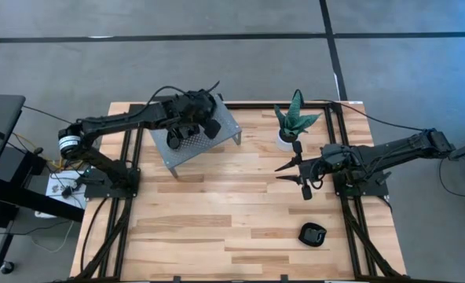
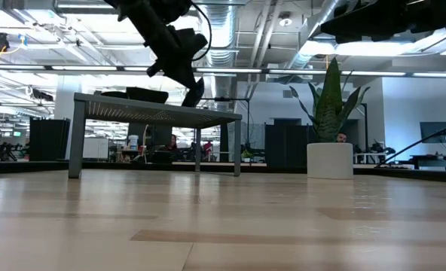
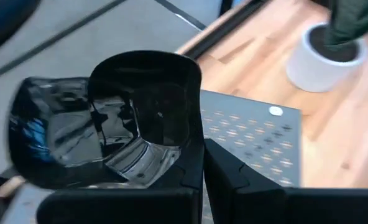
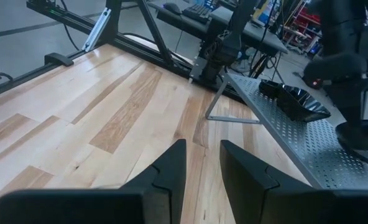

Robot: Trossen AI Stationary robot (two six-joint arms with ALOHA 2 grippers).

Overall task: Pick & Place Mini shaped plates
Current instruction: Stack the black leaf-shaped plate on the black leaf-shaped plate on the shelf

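Note:
My left gripper point(image 1: 205, 122) is over the grey perforated stand point(image 1: 228, 126) and is shut on a glossy black mini plate point(image 3: 109, 124). The plate also shows in the right wrist view point(image 4: 361, 134), just above the stand top. Another black plate point(image 4: 296, 99) lies on the stand, and it also shows in the low view point(image 2: 136, 94). One more black plate point(image 1: 313, 233) lies on the table at the near right. My right gripper point(image 1: 280, 173) is open and empty above the table's middle right, near the plant. My left gripper pinches the plate's rim point(image 3: 193, 155) between its two fingers, at one edge of the plate. The fingers slant down from above point(image 2: 185, 75). The plate is tilted and sticks out beyond the fingers, just clear of the stand top.
A green spiky plant in a white pot point(image 1: 294, 126) stands at the far right of the table, next to the stand. Black frame rails point(image 1: 350, 228) run along the table's left and right sides. The light wood of the table's middle and near part point(image 1: 217, 228) lies bare.

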